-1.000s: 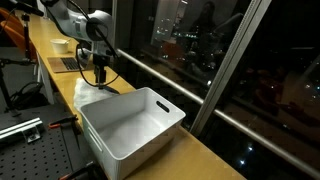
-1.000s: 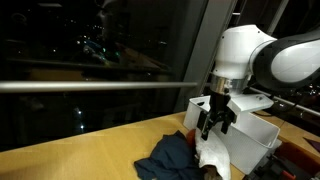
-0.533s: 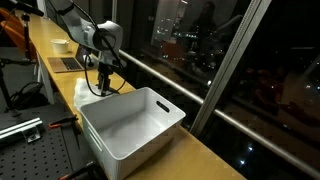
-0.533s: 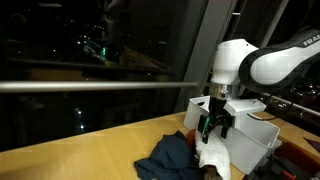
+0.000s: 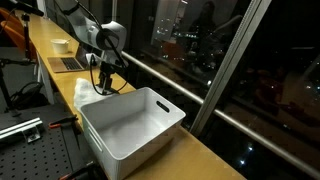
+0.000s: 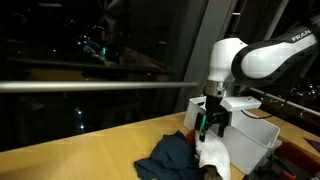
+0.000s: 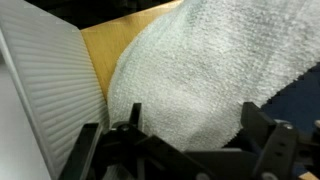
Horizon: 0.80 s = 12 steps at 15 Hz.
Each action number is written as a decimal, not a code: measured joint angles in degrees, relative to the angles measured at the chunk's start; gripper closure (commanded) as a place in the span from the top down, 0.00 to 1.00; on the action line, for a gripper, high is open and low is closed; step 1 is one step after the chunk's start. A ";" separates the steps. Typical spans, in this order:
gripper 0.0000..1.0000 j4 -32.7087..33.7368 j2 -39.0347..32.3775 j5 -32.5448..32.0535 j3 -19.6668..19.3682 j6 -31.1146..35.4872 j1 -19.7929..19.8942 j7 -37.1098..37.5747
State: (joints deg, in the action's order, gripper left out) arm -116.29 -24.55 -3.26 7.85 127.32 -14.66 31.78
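The Robotiq gripper hangs with its jaws spread wide and nothing between them, just above the white terry towel. In the wrist view the towel fills the frame from the centre out to 2 o'clock, directly under the open fingers.

A sound grip here, as I judge it, calls for a straight descent onto the towel's raised middle, so that the pads bite a thick fold rather than a loose edge. They should also stay clear of the dark blue cloth lying against the towel at 3 o'clock, and of the bin wall just beside the towel at 9 o'clock in the wrist view.

The white plastic bin stands on the wooden counter, with the towel off its far end at about 10 o'clock. Its inside shows only bare white walls and floor.
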 measured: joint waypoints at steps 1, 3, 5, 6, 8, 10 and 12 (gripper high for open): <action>1.00 0.18 -0.02 0.35 -0.02 -0.13 0.00 -0.33; 1.00 0.46 -0.06 0.67 -0.04 -0.24 0.00 -0.78; 1.00 0.58 -0.20 0.73 -0.04 -0.27 -0.07 -0.91; 1.00 0.72 -0.40 0.73 -0.04 -0.30 -0.20 -0.92; 1.00 1.59 -1.37 0.73 -0.03 -0.53 -0.91 -0.92; 0.98 3.19 -2.98 0.72 -0.03 -1.25 -2.19 -0.83; 0.73 5.13 -4.92 0.72 -0.03 -2.25 -3.57 -0.78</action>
State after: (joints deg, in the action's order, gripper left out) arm -111.16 -29.47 -2.55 7.81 125.07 -18.23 30.99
